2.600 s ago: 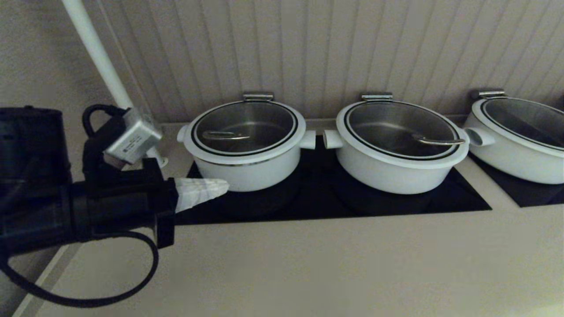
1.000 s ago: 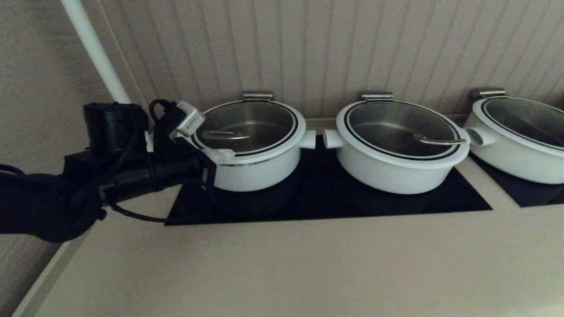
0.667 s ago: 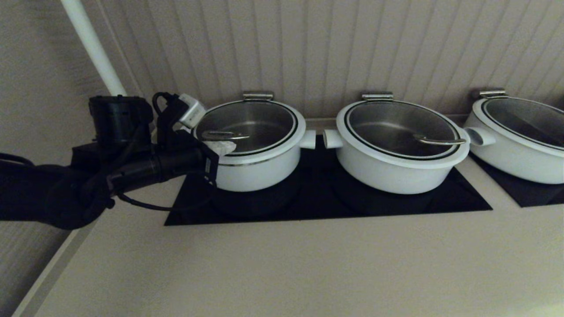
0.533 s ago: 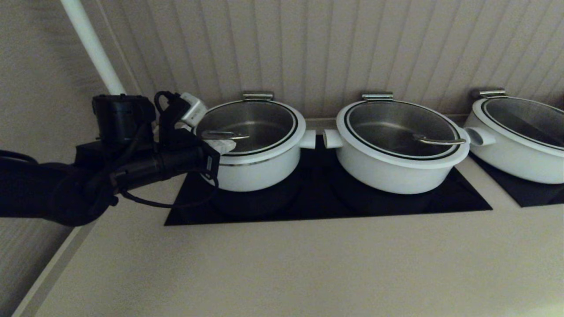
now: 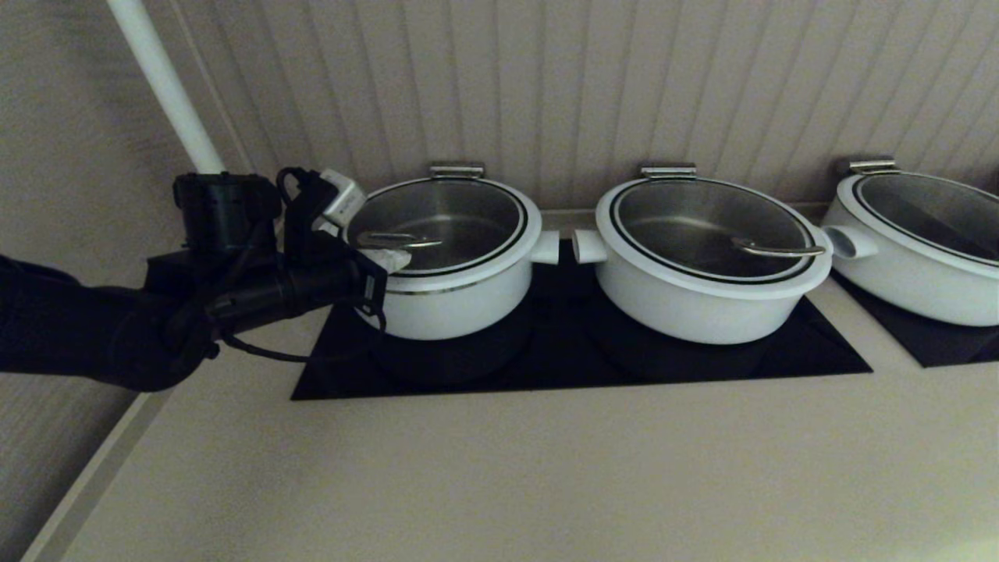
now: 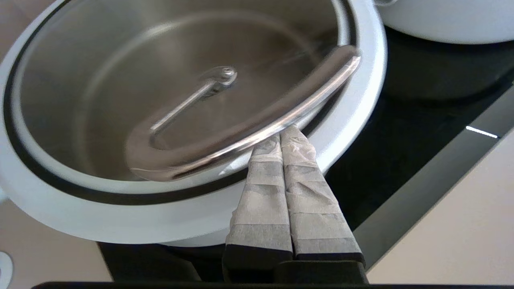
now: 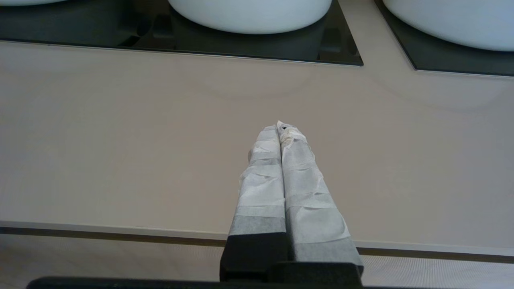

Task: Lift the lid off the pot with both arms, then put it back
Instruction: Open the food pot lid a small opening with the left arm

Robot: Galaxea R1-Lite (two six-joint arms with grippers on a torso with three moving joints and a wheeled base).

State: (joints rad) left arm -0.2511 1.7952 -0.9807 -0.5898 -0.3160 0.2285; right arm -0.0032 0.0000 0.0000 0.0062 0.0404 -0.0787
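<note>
The pot [image 5: 449, 300] stands at the left of a black hob, with the lid [image 5: 437, 218] sitting on it. The lid's arched steel handle [image 5: 394, 240] lies on its left part. My left gripper [image 5: 396, 257] is shut and empty. It rests over the lid's white rim at the pot's left front. In the left wrist view the lid [image 6: 353, 100] fills the frame, and the left gripper's [image 6: 281, 138] tips end right at the steel handle [image 6: 249, 132], tucked under the wire. My right gripper [image 7: 281, 126] is shut and empty over the beige counter near its front edge, out of the head view.
Two wider white pots with glass lids [image 5: 706, 257] [image 5: 921, 242] stand to the right on black hob panels [image 5: 562, 367]. A white pole [image 5: 168, 94] rises behind my left arm. A ribbed wall runs close behind the pots. The beige counter [image 5: 546, 468] spreads in front.
My left arm has moved from the pot's front left down and in over the lid's rim. Its shut tips now reach the steel handle. The lid has not moved.
</note>
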